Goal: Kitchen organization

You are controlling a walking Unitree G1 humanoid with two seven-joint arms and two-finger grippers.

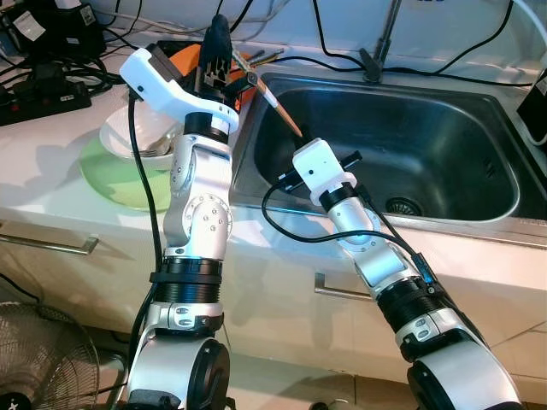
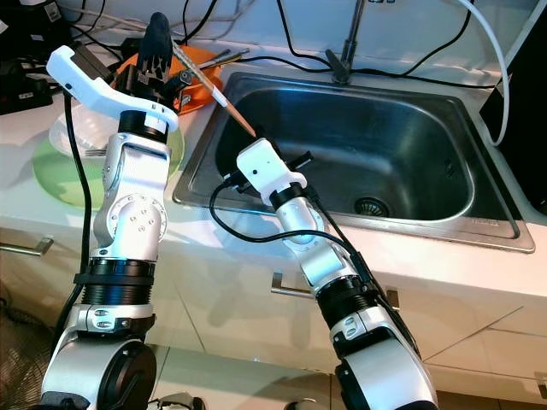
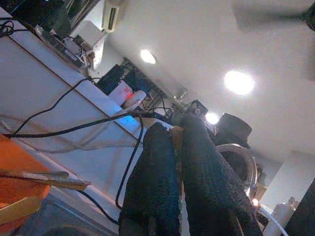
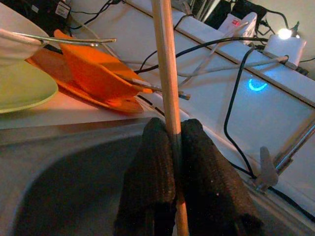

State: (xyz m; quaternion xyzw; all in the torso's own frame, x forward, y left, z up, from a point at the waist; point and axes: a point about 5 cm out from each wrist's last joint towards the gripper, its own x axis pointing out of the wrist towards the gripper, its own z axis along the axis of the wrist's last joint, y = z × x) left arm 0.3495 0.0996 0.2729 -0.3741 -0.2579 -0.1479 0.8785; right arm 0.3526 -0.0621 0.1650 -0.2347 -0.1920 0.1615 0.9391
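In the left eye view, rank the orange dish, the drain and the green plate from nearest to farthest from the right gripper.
From the right gripper, at the sink's near-left wall:
1. Drain, to its right on the sink floor.
2. Orange dish, on the counter to its left, behind the left gripper.
3. Green plate, farthest left, under a white bowl.

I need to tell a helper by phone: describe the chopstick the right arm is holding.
Find the steel sink. At its left rim the right tool pinches one wooden chopstick slanting up. Unlike the sticks on the orange plate, it is white-banded and held aloft.

white counter (image 1: pixel 51 184): green plate (image 1: pixel 120 184), orange dish (image 2: pixel 192 90)
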